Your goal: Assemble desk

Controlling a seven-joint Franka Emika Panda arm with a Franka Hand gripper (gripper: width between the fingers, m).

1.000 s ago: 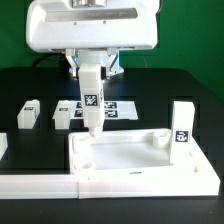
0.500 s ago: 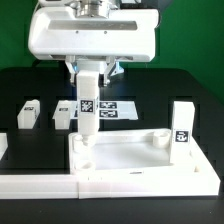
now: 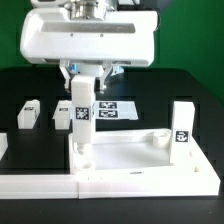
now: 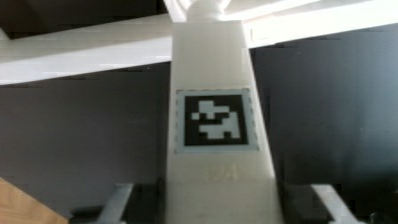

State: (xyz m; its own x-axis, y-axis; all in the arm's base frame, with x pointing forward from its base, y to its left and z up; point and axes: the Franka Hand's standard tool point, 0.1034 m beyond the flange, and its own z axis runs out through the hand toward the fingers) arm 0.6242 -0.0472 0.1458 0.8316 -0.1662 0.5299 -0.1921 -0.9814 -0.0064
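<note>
hand (image 3: 84, 77) pinching leg (image 3: 81, 118) upright at top (image 3: 140, 152) corner | risk: slight tilt or offset could jam it crooked, not seated

Desk top (image 3: 140, 176) and leg (image 3: 81, 135) — smooth white plastic; table (image 3: 25, 85) — matt black.

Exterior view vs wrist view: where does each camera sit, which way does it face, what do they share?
Exterior view: off the arm, slightly raised, facing the table; sees the desk top, the marker board, and the end effector under the arm's white housing.
Wrist view: on the wrist, looking along the held leg towards the table; of the end effector only the fingers show, at the frame edge.
Shared: the held leg, clamped in the end effector.
</note>
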